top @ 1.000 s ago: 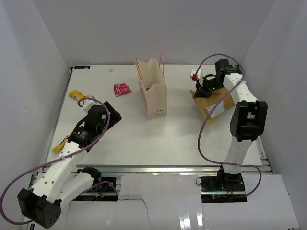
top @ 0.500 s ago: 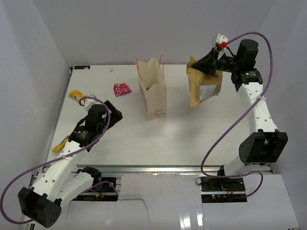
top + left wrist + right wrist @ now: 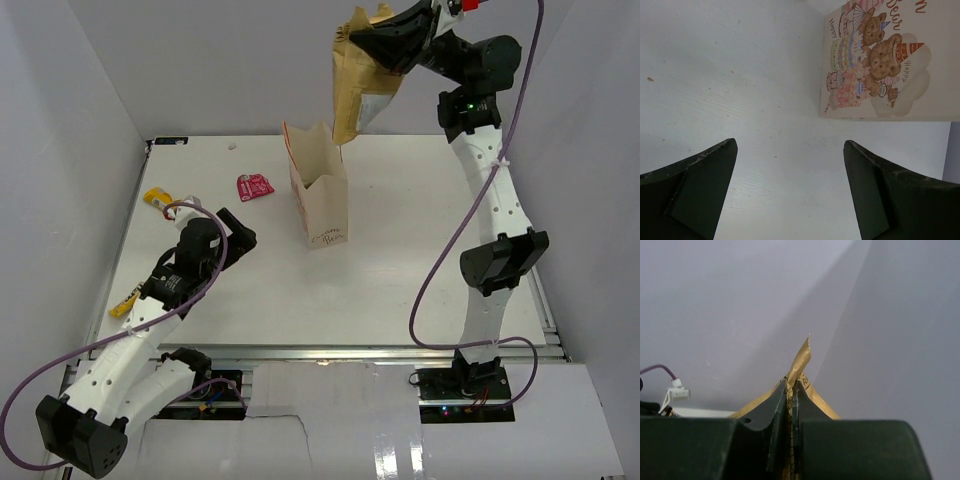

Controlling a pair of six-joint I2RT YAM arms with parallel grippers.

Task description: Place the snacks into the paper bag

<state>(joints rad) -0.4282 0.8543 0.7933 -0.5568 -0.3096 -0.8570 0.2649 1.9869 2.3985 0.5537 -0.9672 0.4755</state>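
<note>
We hold the pouch over the bag

Our right end effector (image 3: 383,42) is pinched shut on the top seam of the brown-gold pouch (image 3: 352,95), which hangs high over the open paper bag (image 3: 322,200) standing mid-way across the table (image 3: 400,270). We judge the pouch light, crinkly and floppy, so the stiff sealed seam is the best place to hold it. Our left end effector (image 3: 789,146) hangs wide open and empty.

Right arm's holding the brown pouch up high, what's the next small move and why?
Probably ease the right pincer left and down: the brown-gold pouch it grips hangs high, slightly right of the open paper bag, not yet inside.
</note>
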